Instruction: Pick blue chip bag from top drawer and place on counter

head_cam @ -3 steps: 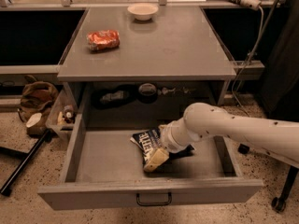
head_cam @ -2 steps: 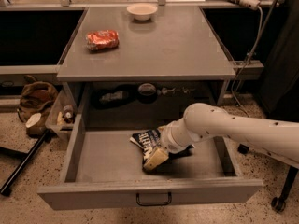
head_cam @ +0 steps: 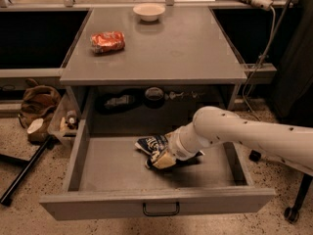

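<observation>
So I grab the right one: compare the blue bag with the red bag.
The blue bag is navy with white lettering; the red bag is orange-red. The blue bag lies in the open drawer, the red bag on the counter. The gripper is at the blue bag; the red bag lies untouched. Both are snack bags.

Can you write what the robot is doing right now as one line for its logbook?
phase: pick | gripper: down in top drawer, at blue chip bag | counter: bag not on it yet
</observation>
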`<state>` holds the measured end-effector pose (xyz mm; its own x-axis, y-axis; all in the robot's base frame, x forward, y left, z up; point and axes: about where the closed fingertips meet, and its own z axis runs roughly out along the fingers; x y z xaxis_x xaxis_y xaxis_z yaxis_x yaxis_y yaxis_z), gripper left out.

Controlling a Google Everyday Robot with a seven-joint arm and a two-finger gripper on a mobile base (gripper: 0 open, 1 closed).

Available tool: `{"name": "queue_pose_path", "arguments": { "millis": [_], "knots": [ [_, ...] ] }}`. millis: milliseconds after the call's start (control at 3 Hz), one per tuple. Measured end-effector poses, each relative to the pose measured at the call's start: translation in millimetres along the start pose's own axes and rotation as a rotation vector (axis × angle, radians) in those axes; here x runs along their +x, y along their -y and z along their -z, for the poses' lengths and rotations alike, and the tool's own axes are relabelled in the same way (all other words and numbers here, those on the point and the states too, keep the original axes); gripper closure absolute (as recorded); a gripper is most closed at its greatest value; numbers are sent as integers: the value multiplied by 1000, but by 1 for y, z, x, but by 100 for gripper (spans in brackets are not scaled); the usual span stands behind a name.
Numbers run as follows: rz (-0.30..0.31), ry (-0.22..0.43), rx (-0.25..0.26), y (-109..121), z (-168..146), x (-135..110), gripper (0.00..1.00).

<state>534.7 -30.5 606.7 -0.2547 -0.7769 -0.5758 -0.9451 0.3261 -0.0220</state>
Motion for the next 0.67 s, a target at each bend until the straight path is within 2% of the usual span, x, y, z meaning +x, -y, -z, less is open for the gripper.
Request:
{"name": "queue_pose_path", "arguments": {
  "millis": [333, 667],
  "knots": [
    [54, 12, 37, 5, 61, -33, 100],
    [162, -17, 91, 1, 140, -93, 100]
  ]
}}
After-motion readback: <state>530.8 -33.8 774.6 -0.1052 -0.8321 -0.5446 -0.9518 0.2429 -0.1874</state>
